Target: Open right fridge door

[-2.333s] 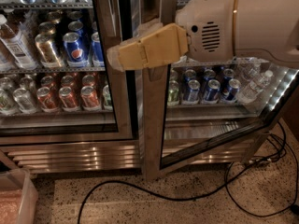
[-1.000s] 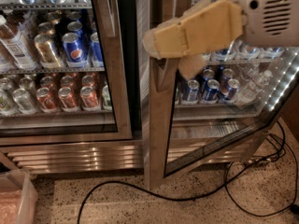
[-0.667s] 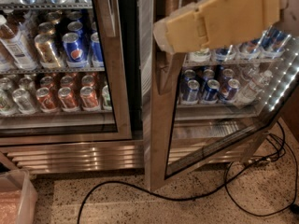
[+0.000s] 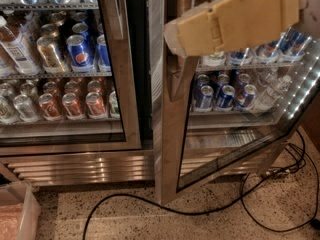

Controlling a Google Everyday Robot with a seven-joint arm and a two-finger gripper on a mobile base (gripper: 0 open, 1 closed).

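Brushed steel frames the right fridge door (image 4: 167,149), which stands partly ajar, its free edge swung out from the left door (image 4: 122,84). The tan hand (image 4: 175,36) sits at that edge above the handle (image 4: 176,81); its grip cannot be told. A slip there could let the door fall shut, and swung wider, its lower corner might snag the black cable (image 4: 200,213).

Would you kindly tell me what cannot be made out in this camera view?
- Tool, top right at the right door edge: its contact with the handle is hidden by its own body.
- Door's top: cut off by the upper edge.
- Floor cable ends: cut off at right and bottom edges.
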